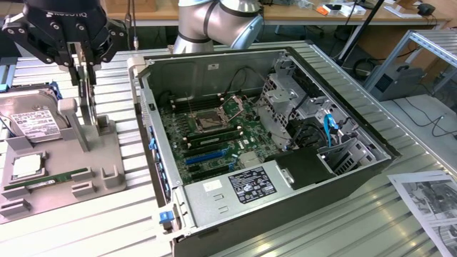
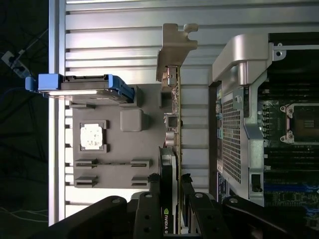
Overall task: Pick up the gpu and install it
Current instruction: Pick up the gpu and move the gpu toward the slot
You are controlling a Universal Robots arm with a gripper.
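Note:
The gpu (image 1: 87,91) is a thin dark card standing on edge above the grey fixture (image 1: 107,160), at the exterior view's left. My gripper (image 1: 80,53) is shut on its upper edge from above. In the wrist view the gpu (image 2: 172,124) runs edge-on away from my gripper (image 2: 171,201), with its silver bracket (image 2: 175,45) at the far end and one finger (image 2: 148,204) on each side of the board. I cannot tell whether its lower edge is free of the fixture's stand. The open computer case (image 1: 286,160) lies beside it, motherboard (image 1: 214,128) and blue slot (image 1: 207,157) exposed.
On the fixture lie a silver hard drive (image 1: 32,123), a processor chip (image 1: 27,166) and a green memory stick (image 1: 50,179). The case's raised side wall (image 1: 146,107) stands between fixture and motherboard. Printed sheets (image 1: 428,203) lie at the exterior view's right. The arm's base (image 1: 214,24) stands behind the case.

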